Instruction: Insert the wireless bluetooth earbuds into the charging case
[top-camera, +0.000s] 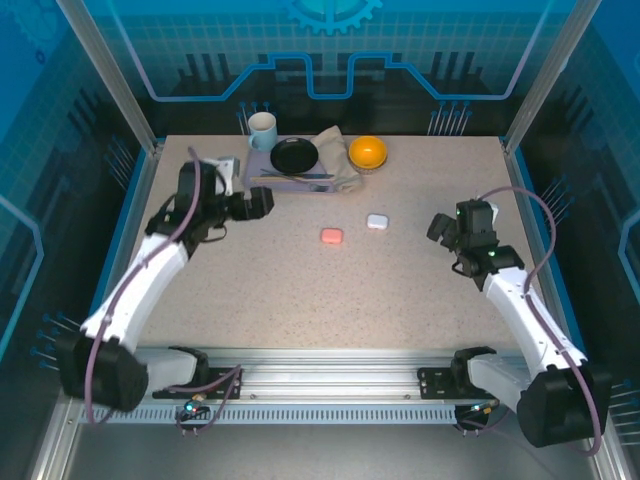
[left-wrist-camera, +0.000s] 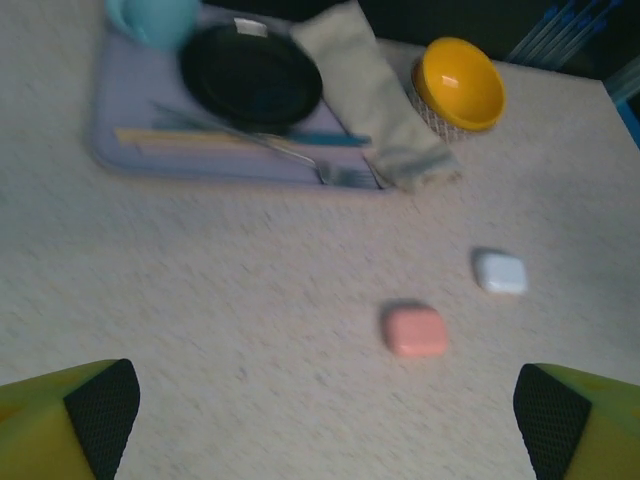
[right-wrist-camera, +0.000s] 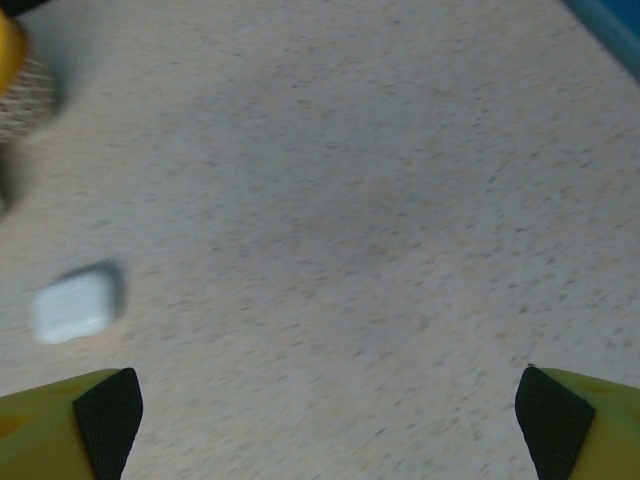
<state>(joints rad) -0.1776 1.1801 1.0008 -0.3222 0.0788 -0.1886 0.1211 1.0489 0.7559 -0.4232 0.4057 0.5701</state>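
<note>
Two claws, both released: left gripper (left-wrist-camera: 325, 408) and right gripper (right-wrist-camera: 322, 410) spread wide, holding nothing, above the table (top-camera: 300, 300); pink charging case (left-wrist-camera: 414, 331) and white charging case (right-wrist-camera: 72, 305) lie untouched between the arms.

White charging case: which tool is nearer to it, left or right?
Right. The right tool sits a short way to the right of the white charging case; the left tool is farther off to its left, past the pink case.
</note>
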